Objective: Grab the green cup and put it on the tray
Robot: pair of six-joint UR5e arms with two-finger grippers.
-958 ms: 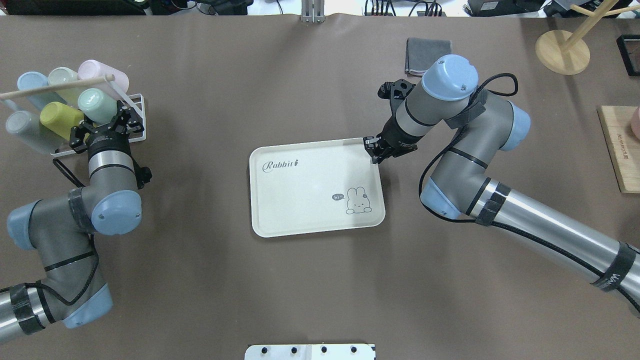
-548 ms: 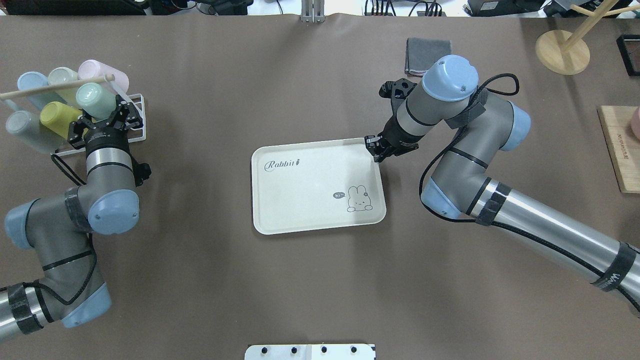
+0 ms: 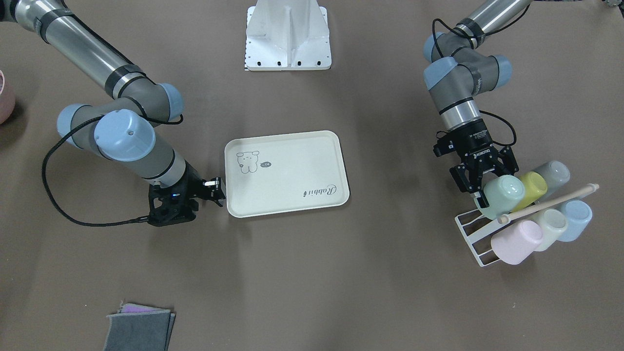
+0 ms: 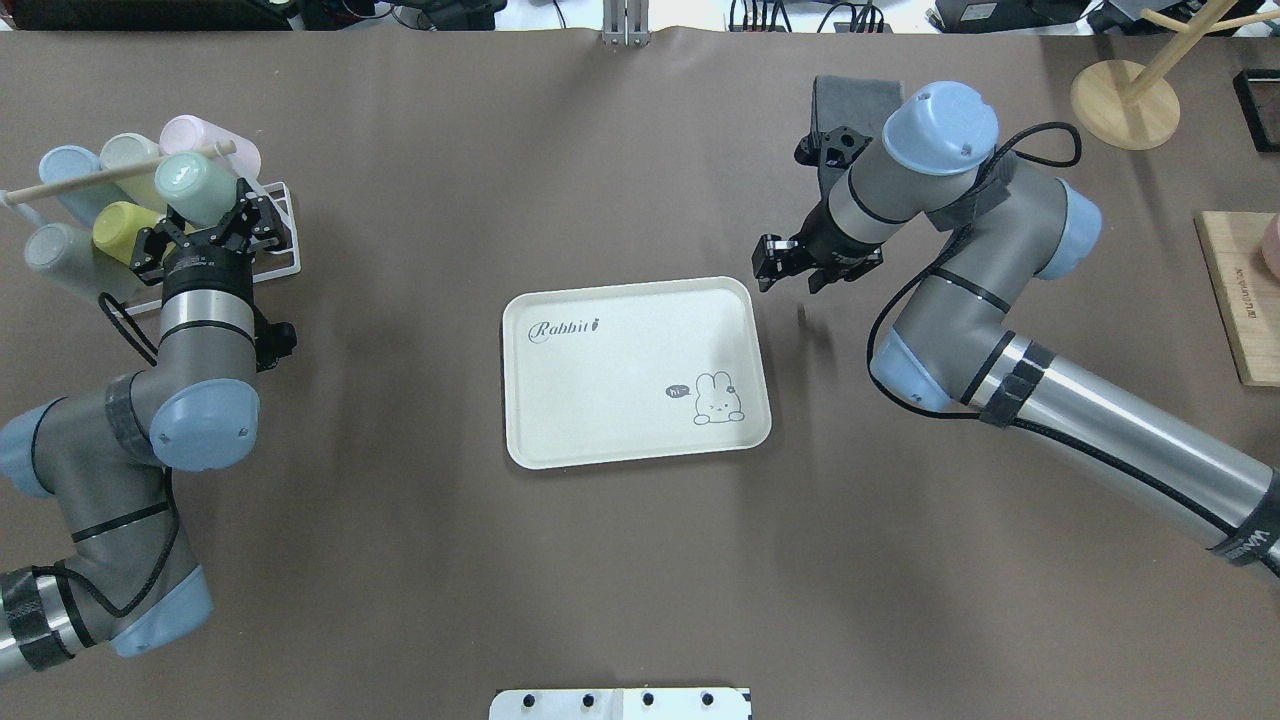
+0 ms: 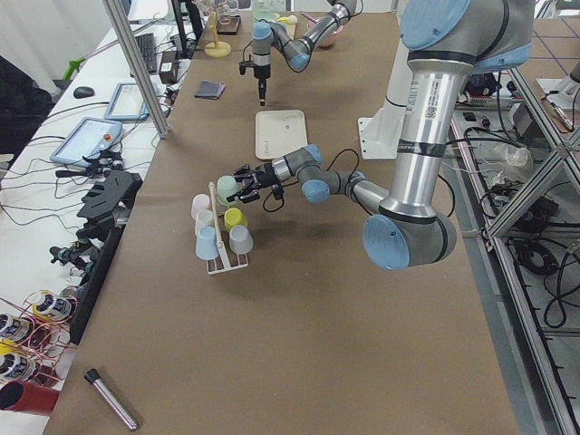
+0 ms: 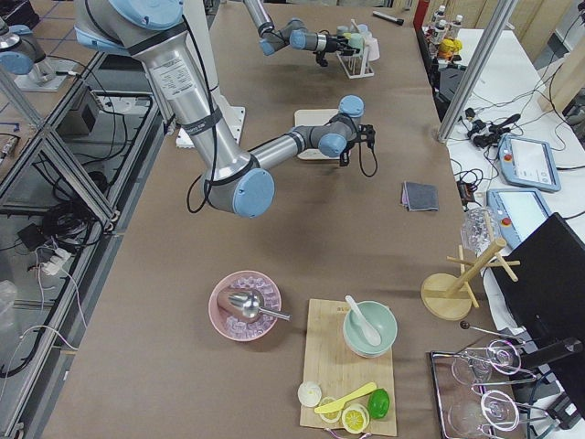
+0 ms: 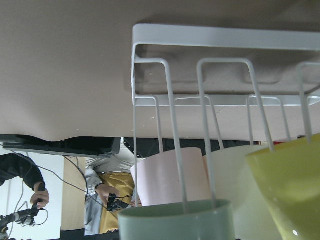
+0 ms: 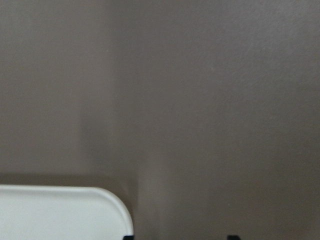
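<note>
Overhead view, left to right. White wire rack at far left holds pastel cups on their sides. Green cup on rack, beside lime cup. Left gripper at green cup, fingers closed on either side of it, gripping it. Cream tray at table centre, well apart from rack. Right gripper just beyond tray's far right corner, fingers parted, holding nothing.

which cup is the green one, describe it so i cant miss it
Find the white wire rack at the table's far left, hung with pastel cups. The green cup is the mint one at the left tool, beside a lime cup; others are pink, cream, blue, grey.
</note>
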